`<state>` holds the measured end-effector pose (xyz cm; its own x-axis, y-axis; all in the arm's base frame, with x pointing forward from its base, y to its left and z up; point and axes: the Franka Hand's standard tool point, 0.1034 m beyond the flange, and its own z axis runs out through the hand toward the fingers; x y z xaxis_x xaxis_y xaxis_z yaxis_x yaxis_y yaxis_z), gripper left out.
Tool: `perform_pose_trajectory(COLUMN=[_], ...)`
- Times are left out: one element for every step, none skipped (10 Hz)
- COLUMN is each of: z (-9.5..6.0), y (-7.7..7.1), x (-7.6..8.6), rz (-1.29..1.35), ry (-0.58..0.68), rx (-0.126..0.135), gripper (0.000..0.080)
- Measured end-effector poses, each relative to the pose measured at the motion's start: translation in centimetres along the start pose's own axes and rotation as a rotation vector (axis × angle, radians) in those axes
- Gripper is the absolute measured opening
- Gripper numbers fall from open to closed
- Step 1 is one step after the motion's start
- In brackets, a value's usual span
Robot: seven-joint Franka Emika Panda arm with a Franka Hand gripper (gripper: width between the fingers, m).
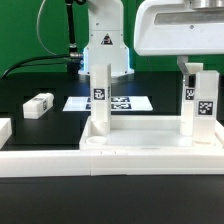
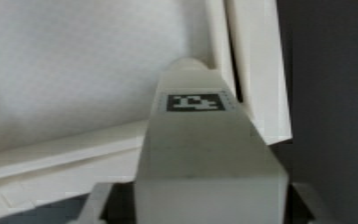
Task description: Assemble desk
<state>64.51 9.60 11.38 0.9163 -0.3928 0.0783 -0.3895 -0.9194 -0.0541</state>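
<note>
On the black counter the hand (image 1: 190,68) is clasping the upright leg (image 1: 197,108) standing in the desk top (image 1: 140,150) on the exterior view's right, likely needing a straight, untilted twist.

- White arm base (image 1: 104,40), far in the scene: rounded shell with a small warning triangle on its front.
- Black cables (image 1: 73,40) run beside it on the exterior view's left.
- White gripper (image 1: 191,68) housing, round-cornered, grey underneath.
- Dark grey fingers (image 2: 302,204), blurred.
</note>
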Motion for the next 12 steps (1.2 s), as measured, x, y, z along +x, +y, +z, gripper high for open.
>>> perform_pose_trajectory(z=[0.0, 0.0, 0.0, 0.1, 0.1, 0.2, 0.1, 0.0, 0.1, 0.2, 0.2, 0.2], y=[0.0, 0.0, 0.0, 0.1, 0.5, 0.6, 0.9, 0.5, -0.3, -1.0, -1.1, -1.0], x=[0.0, 0.0, 0.0, 0.0, 0.2, 0.2, -0.2, -0.4, -0.7, -0.9, -0.8, -0.7], rz=[0.078, 0.159, 0.219, 0.351, 0.531, 0.706, 0.913, 1.067, 1.190, 1.307, 1.377, 1.435], ry=[0.000, 0.000, -0.001, -0.003, -0.007, -0.021, -0.042, -0.060, -0.070, -0.074, -0.076, -0.079], rx=[0.000, 0.000, 0.000, 0.003, 0.003, 0.031, 0.083, 0.100, 0.105, 0.105, 0.104, 0.103], gripper=[0.0288, 0.0288, 0.0288, 0.0288, 0.0288, 0.0288, 0.0288, 0.0291, 0.0291, 0.0291, 0.0291, 0.0291])
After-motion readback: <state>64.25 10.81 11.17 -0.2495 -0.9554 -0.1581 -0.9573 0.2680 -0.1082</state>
